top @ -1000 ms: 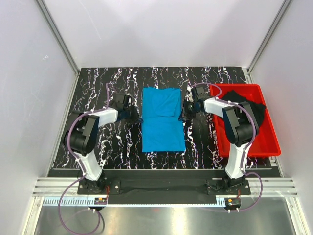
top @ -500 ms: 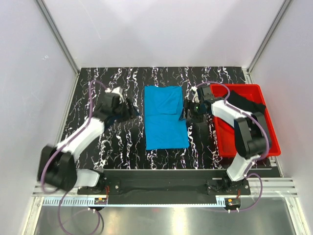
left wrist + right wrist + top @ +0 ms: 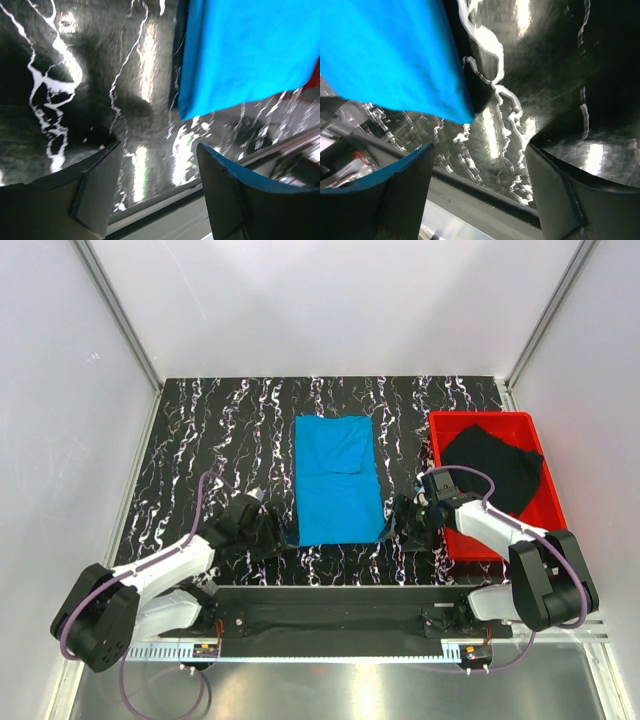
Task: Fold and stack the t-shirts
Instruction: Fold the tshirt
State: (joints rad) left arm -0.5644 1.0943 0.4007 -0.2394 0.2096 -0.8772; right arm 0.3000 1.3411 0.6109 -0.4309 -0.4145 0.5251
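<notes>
Left gripper (image 3: 283,536) jaws apart, empty; near-left corner of blue shirt (image 3: 337,480) just ahead of it. Right gripper (image 3: 402,522) also spread, empty, near-right corner just ahead. Black shirt (image 3: 495,465) in red tray (image 3: 500,417), right of and beyond right gripper.

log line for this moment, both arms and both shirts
left gripper: open, by near-left corner of blue t-shirt | right gripper: open, by its near-right corner | black t-shirt: in red tray
</notes>
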